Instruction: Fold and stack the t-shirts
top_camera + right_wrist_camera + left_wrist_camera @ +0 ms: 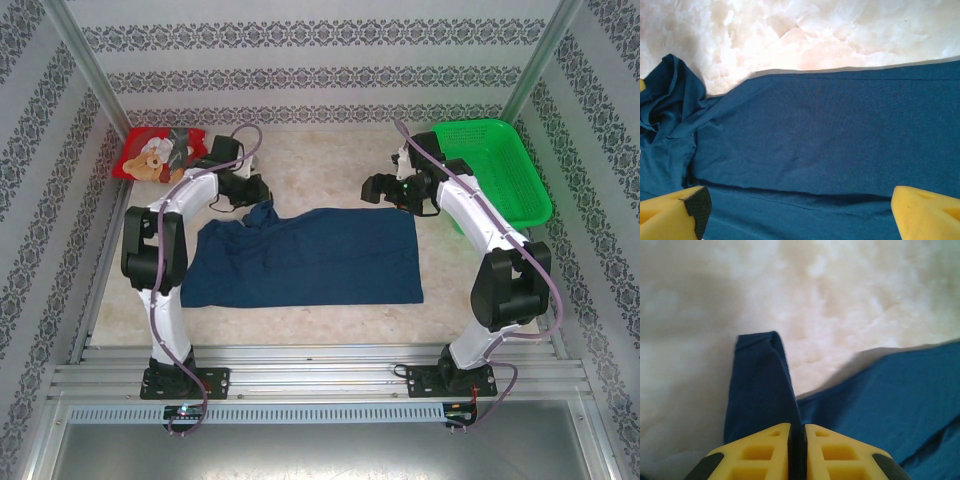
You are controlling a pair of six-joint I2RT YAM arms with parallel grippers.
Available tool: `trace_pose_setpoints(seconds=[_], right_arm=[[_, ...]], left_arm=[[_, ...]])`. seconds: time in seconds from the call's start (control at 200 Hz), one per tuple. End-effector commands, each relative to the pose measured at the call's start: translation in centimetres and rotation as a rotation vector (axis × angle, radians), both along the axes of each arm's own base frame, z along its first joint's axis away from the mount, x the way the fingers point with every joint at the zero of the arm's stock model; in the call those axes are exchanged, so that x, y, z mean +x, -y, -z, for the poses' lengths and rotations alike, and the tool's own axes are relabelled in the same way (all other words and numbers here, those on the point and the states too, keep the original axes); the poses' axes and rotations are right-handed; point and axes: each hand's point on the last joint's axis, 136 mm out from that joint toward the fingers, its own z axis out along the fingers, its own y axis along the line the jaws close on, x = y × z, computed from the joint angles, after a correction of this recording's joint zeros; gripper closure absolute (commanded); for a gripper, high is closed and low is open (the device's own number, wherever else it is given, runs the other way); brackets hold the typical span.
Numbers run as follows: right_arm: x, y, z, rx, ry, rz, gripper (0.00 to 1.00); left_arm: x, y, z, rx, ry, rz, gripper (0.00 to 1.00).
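your left gripper point(797, 431) pinched navy shirt point(900, 395) far-left corner, cloth trailing right; right gripper point(797, 196) hung spread over far edge.

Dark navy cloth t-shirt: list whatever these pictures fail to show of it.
- Top view: dark navy cloth t-shirt, left edge behind the left arm; underside hidden.
- Left wrist view: pinched fold's end, inside the shut left gripper.
- Right wrist view: lower and right parts cut off by the frame.

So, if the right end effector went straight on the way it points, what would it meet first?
The right end effector would most likely meet the navy t-shirt, lying flat ahead of its open jaws; depth is unclear.
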Motion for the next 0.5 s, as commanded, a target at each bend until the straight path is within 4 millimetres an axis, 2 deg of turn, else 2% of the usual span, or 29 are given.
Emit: trace_pose_setpoints(seconds=[0.0,0.135,0.2,0.3,0.375,0.435,0.495], right_arm=[[-0.5,-0.6,-1.2,0.006,0.043,-0.025,0.06],[-0.8,-0.1,-1.3,0.002,0.051,-0.015,0.05],[-0.9,0.1,-1.3,0.003,0.05,-0.008,0.05],[-1.1,0.4,-1.3,0.006,0.049,-0.001,0.05],[-1.3,0.5,-1.3,0.008,0.047,0.0,0.05],[-1.4,0.5,-1.4,0.008,0.05,-0.001,0.04],[-1.5,0.6,-1.5,0.008,0.053,-0.001,0.04]], left_arm=[[0.3,1.1,-4.5,-0.01,0.18,0.076,0.85],[-1.3,3.8,-7.5,-0.056,0.283,0.185,0.84],[-2.6,5.2,-8.1,-0.068,0.295,0.247,0.84],[-4.8,6.7,-7.9,-0.071,0.299,0.322,0.84],[-5.5,5.5,-6.2,-0.005,0.251,0.266,0.81],[-5.8,4.0,-5.1,0.023,0.204,0.202,0.64],[-6.2,2.4,-4.5,0.034,0.192,0.131,0.54]])
